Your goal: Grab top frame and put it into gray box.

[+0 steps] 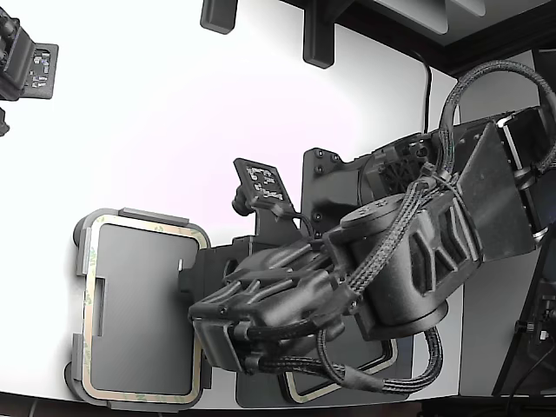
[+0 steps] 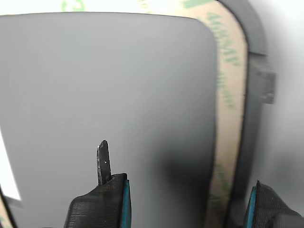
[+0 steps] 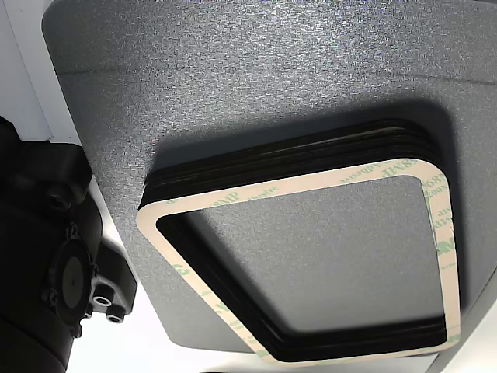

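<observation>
Release is judged the step in hand: the top frame (image 1: 201, 261) is seen seated in the gray box (image 1: 81, 261). The gripper (image 2: 187, 202) is spread wide, astride the frame's edge, nothing clamped. A straight lift is advised, so the frame is not dragged.

The top frame (image 2: 231, 90) just ahead of the gripper (image 2: 187, 199) has a cream, paper-like matt face with faint green print and a dark edge. It lies in the gray box (image 1: 139, 300), whose floor looks like smooth matt plastic. The gripper's fingers (image 2: 102, 202) look like finely ribbed black plastic with teal pads on their inner faces. Behind the gripper, the stack of frames (image 3: 311, 256) is black and slightly glossy at the edges, topped by the same cream printed face. It sits on a mat (image 3: 233, 70) of grainy, speckled dark gray. The worktop (image 1: 174, 104) is smooth glossy white.
</observation>
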### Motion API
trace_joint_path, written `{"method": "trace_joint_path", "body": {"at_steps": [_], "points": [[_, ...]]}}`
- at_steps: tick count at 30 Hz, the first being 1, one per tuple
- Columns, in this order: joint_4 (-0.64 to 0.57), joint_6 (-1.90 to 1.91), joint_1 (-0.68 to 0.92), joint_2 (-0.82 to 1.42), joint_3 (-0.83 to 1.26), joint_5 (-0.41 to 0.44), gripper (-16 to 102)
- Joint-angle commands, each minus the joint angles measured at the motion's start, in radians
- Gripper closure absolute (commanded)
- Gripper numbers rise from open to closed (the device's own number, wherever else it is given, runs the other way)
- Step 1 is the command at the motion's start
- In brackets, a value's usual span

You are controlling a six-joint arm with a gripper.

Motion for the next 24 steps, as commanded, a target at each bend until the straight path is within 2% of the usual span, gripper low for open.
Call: {"method": "trace_joint_path", "body": {"at_steps": [1,4,7,11,14,18,24], "points": [[-0.058,-0.14,-0.02,0.074,0.005,0.049,-14],[-0.147,-0.348,-0.034,0.172,0.094,0.121,-14],[-0.259,-0.644,-0.052,0.331,0.252,0.245,-14],[-0.379,-1.129,-0.155,0.575,0.457,0.253,-14],[-0.462,-1.463,-0.265,0.747,0.591,0.195,-14],[-0.52,-1.775,-0.394,0.928,0.729,0.061,-14],[-0.529,-1.944,-0.549,1.121,0.917,-0.104,-14]]}}
